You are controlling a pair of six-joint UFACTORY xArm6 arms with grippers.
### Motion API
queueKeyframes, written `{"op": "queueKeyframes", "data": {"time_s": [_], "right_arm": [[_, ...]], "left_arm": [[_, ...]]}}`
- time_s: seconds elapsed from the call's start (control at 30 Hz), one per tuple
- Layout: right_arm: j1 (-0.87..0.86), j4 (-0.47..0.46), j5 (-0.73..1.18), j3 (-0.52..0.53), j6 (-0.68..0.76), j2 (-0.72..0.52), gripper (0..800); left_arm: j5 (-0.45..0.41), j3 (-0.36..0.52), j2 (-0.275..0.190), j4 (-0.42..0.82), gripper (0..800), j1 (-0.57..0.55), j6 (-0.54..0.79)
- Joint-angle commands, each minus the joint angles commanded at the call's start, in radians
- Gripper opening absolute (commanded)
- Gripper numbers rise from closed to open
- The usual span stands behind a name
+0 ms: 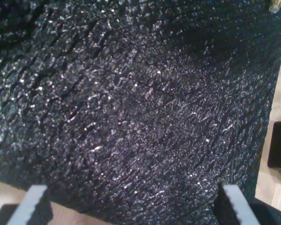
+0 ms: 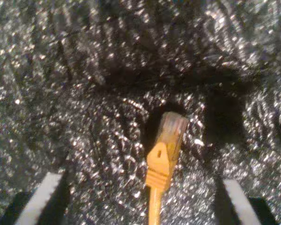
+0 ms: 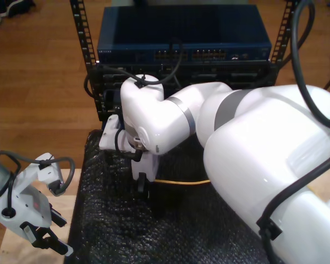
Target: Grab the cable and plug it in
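In the first wrist view, my first tool (image 1: 133,206) hangs over a black crinkled mat (image 1: 131,103), its two pale fingertips (image 1: 33,204) well apart with nothing between them. A strip of the bare wooden desk (image 1: 278,108) shows beside the mat.

In the second wrist view, my second tool (image 2: 140,206) is spread wide above the same mat. The cable (image 2: 155,206) lies between the fingertips, touching neither. Its clear plug (image 2: 171,129) points straight away from the tool, so the cable's long axis runs along my line of sight, across the closing direction. I judge this arm the one placed to grasp.

In the exterior view, the cable (image 3: 181,181) runs flat across the mat at mid-frame, its tip under my second tool (image 3: 143,184). My first tool (image 3: 44,236) waits at the exterior view's lower left, well apart. The network rack (image 3: 184,38) stands at the top.
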Motion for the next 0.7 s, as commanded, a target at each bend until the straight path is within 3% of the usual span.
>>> {"op": "queueKeyframes", "data": {"time_s": [0.33,0.7], "right_arm": [[0.003,-0.164,0.000,-0.003,0.126,0.008,509],[0.023,-0.164,0.002,-0.003,0.132,0.011,457]], "left_arm": [[0.000,0.000,0.000,0.000,800,0.000,0.000],[0.002,0.000,0.000,0.000,800,0.000,0.002]]}}
